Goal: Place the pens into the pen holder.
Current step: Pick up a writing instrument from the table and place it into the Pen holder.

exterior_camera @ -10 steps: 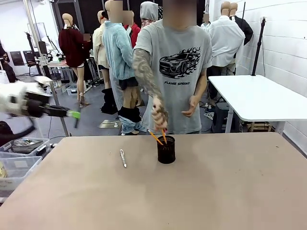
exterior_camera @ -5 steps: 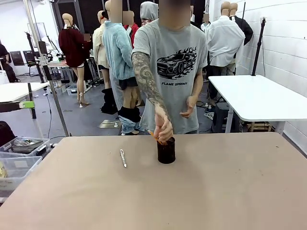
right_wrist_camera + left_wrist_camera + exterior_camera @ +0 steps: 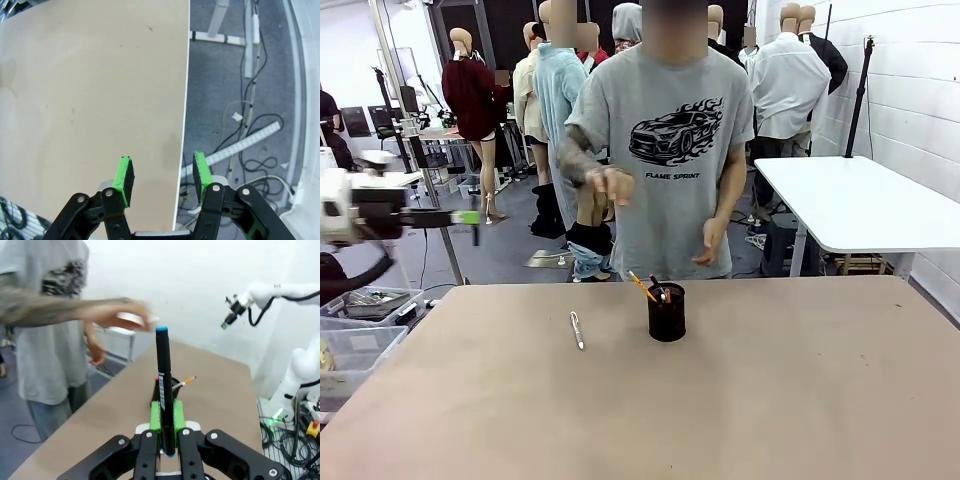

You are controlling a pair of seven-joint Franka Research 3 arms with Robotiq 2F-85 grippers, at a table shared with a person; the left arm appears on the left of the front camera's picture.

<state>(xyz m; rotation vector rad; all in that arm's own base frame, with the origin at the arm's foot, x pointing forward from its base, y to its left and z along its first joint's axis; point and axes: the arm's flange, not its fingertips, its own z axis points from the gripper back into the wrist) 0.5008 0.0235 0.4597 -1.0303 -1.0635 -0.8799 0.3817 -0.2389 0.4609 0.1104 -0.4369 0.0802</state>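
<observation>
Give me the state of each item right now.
Left gripper: shut on dark pen.
Right gripper: open, empty.
Holder: upright on table, orange pen leaning inside.
Silver pen: lying flat on table, left of holder.
Hand: raised, clear of holder.

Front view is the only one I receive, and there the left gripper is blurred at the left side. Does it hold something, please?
Observer: Yes. The left wrist view has the left gripper with jaws shut on a slim dark pen with a teal tip, upright between the green pads.
Operator: How are the jaws of the right one?
Observer: The right gripper has its jaws open with nothing between them, over the edge of the tan table.
Operator: What lies ahead of the held pen?
Observer: In the left wrist view, the black metal-mesh pen holder stands straight beyond it, with an orange pen leaning out.
</observation>
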